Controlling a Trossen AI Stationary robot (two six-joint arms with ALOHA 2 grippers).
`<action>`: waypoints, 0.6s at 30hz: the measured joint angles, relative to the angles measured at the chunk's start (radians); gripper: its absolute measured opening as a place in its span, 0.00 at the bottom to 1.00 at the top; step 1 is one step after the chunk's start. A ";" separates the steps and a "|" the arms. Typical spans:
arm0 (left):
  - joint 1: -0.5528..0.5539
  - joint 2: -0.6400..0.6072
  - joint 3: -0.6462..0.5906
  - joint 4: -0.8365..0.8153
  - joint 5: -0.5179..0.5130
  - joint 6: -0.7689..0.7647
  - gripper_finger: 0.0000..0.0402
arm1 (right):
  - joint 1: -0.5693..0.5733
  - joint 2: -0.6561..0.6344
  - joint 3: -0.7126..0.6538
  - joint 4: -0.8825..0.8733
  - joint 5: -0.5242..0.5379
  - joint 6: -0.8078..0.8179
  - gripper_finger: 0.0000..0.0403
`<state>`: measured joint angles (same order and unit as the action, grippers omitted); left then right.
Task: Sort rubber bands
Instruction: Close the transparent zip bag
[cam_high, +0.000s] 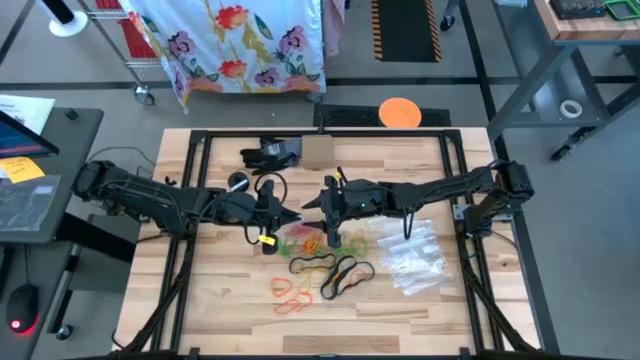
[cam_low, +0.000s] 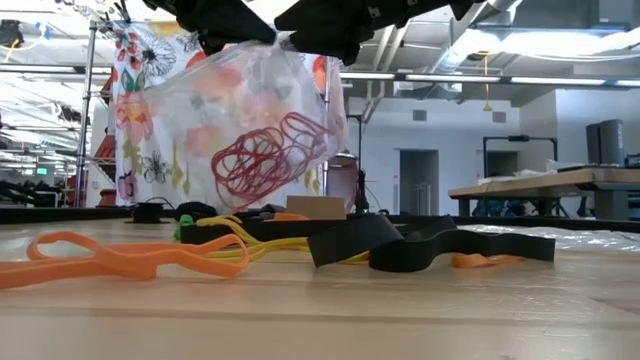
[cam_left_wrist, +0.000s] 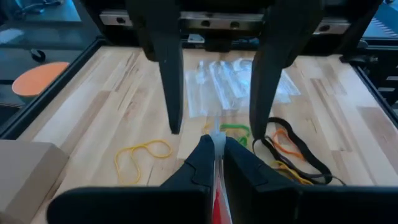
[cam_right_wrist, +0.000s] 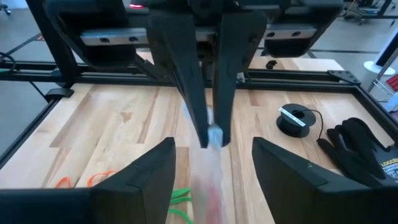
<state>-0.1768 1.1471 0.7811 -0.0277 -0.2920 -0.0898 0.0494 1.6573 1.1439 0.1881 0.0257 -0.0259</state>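
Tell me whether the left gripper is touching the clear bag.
Touching. The right wrist view shows the left gripper pinched shut on the top edge of the clear bag.

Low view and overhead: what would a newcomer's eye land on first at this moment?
A clear bag holding red rubber bands hangs above mid-table, its top edge pinched by the shut left gripper. The right gripper faces it with fingers spread open. Loose orange bands and black bands lie on the wood below.
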 joint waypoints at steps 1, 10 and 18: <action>0.000 0.000 0.000 0.001 0.000 0.000 0.02 | 0.000 0.000 0.000 0.002 0.000 0.001 0.51; 0.000 0.000 0.000 -0.005 0.001 -0.001 0.02 | 0.000 0.000 0.001 0.009 0.003 0.001 0.39; 0.000 0.000 0.000 -0.004 0.001 -0.003 0.02 | 0.000 0.000 0.001 0.009 0.003 -0.001 0.20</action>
<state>-0.1772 1.1473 0.7811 -0.0319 -0.2909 -0.0933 0.0494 1.6573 1.1450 0.1967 0.0284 -0.0273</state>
